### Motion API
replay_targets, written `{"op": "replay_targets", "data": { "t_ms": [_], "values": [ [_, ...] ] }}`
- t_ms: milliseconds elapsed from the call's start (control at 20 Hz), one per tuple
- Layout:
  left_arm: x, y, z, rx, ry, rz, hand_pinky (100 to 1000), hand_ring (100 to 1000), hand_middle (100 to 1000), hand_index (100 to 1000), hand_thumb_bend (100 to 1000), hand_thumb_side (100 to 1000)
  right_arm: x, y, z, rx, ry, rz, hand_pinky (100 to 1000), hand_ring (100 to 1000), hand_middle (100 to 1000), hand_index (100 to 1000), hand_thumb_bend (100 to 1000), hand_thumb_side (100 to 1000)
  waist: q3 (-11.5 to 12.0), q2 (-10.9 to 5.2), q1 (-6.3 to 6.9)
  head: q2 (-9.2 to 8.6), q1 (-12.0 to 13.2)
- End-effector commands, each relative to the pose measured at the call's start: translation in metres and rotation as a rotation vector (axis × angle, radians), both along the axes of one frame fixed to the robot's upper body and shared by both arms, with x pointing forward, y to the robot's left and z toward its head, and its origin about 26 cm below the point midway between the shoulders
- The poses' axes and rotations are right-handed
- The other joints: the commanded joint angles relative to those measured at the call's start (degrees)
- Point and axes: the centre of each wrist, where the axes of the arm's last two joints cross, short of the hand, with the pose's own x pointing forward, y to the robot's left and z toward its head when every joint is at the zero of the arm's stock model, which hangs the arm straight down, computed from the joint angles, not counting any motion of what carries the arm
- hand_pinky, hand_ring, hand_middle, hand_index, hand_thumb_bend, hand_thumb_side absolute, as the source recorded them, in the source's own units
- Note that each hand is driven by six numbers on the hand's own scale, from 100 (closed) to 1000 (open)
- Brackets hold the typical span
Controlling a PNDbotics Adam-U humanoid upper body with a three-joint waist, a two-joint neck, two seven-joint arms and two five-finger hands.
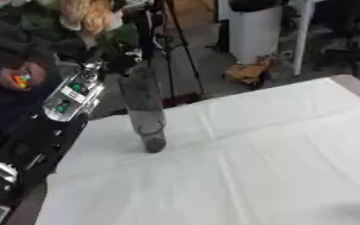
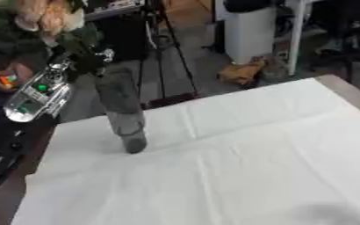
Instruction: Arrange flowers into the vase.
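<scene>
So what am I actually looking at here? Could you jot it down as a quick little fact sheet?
surface: table under a white cloth
vase: tall clear vase, upright, base on the cloth near the table's left edge
flowers: peach blooms with green leaves at the vase's mouth
left hand: left hand up at the vase's top among the leaves; fingers too blurred to read
right hand: not in view
beyond the table: white bin on the floor

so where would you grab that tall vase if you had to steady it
Probably around the middle of the vase, above its base and below the flowers at its mouth. It is a tall, narrow cylinder that stands upright on the white tablecloth, so a wrap round the body suits it. Come from the right, the open side; the left arm crowds the other.
</scene>
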Motion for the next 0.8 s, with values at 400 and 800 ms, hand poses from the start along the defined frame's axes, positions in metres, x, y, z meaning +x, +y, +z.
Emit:
{"op": "replay_targets", "data": {
  "t_ms": [400,800],
  "values": [
    [-0.0009,0.0054,0.0172,0.069,-0.038,-0.001,672,488,444,581,100,228,-0.0003,-0.0042,0.0176,-0.037,-0.039,-0.002,507,604,589,799,819,734,0.1,0.23,0.33,-0.56,0.1],
    [-0.0011,0.0061,0.0176,0.086,-0.034,-0.001,743,557,489,585,100,236,-0.0006,-0.0041,0.0173,-0.036,-0.036,-0.003,507,605,588,799,819,734,0.2,0.14,0.29,-0.48,0.2]
  ]
}}
